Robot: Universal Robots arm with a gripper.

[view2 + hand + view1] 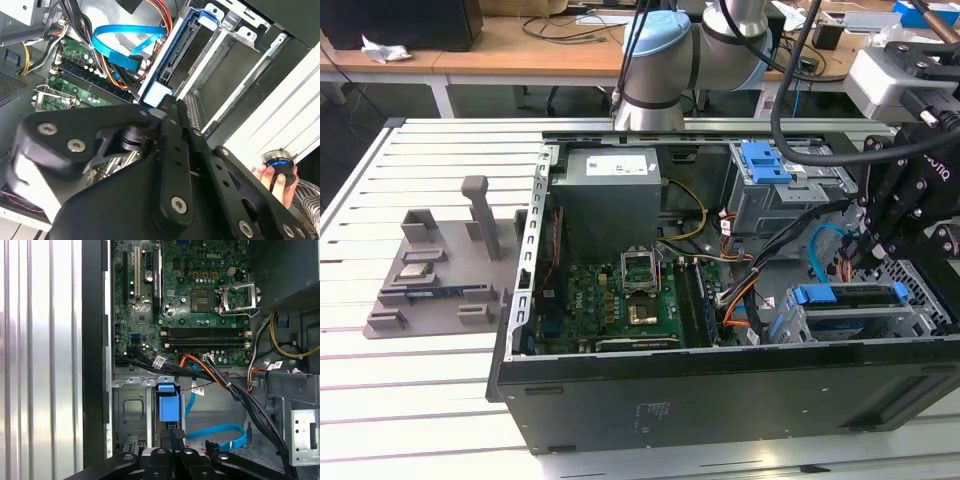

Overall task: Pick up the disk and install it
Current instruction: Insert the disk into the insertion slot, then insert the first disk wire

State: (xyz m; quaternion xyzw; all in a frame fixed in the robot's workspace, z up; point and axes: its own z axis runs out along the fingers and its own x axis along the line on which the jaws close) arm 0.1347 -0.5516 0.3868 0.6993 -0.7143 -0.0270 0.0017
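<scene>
1 gripper [175, 435] is hovering, fingers [172, 120] pressed together, tips just above the disk [850, 297], which is sitting in the computer case's [720, 400] drive bay [798, 325]; a white-labelled power supply [610, 195] is lying well apart.

In the exterior view the drive cage [805, 325] hides most of the disk [850, 296] seated inside it.

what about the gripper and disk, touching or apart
Cannot tell. In the first wrist view the gripper ends right at the disk, but neither contact nor a gap shows plainly.
</scene>
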